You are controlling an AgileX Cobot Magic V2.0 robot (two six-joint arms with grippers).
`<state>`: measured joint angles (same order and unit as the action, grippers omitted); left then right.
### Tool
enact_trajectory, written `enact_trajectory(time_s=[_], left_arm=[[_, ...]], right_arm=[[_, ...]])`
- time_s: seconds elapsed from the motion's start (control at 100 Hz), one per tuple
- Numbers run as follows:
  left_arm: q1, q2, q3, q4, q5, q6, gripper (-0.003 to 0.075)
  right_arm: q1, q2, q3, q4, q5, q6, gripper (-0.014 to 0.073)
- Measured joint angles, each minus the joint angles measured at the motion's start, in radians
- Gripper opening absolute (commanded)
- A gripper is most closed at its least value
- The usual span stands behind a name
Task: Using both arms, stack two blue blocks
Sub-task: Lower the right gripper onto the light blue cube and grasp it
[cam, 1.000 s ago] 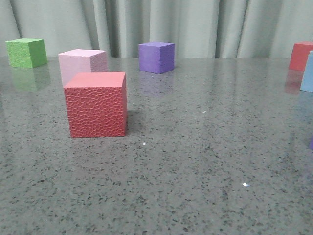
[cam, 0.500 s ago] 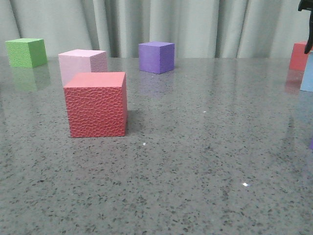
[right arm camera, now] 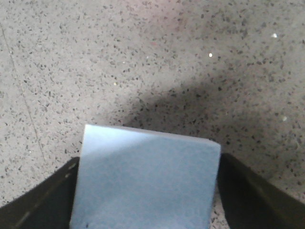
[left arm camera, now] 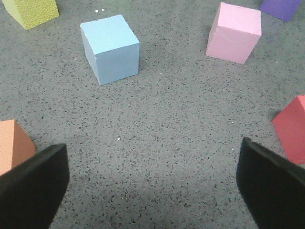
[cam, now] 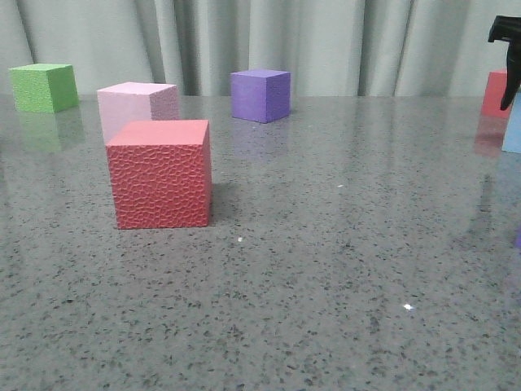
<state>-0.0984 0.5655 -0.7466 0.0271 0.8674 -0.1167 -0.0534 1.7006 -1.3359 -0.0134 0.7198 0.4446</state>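
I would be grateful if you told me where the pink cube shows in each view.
Front view: pink cube at left, just behind the big red cube.
Left wrist view: upper right, red cube at right edge: the shared landmark.
Right wrist view: not in it.

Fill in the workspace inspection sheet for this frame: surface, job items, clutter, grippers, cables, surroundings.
Surface: grey speckled table, glossy, with a few white flecks.
Job's things: one blue block sits between the right gripper's fingers; another blue block stands alone on the table in the left wrist view. Not stacked.
Clutter: red cube, pink cube behind it, purple cube, green cube, a second red cube at the far right, an orange cube near the left gripper.
Grippers: right gripper flanks its block, contact unclear; left gripper open, holding nothing.
Cables: nothing seen.
Surroundings: pale pleated curtain behind the table.
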Motion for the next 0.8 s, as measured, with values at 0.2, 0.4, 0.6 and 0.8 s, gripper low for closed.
enact_trajectory(time_s=[0.2, 0.4, 0.6, 0.8], left_arm=[[0.0, 0.0, 0.0, 0.0, 0.0, 0.0, 0.0681], [0.0, 0.0, 0.0, 0.0, 0.0, 0.0, 0.0681], [0.0, 0.0, 0.0, 0.0, 0.0, 0.0, 0.0681], [0.0, 0.0, 0.0, 0.0, 0.0, 0.0, 0.0681]], right_arm=[[0.0, 0.0, 0.0, 0.0, 0.002, 0.0, 0.03], [0.0, 0.0, -0.002, 0.0, 0.009, 0.0, 0.0297], [0.011, -0.016, -0.056, -0.002, 0.082, -0.011, 0.0297], [0.092, -0.048, -0.141, -0.002, 0.137, -0.028, 0.0297]])
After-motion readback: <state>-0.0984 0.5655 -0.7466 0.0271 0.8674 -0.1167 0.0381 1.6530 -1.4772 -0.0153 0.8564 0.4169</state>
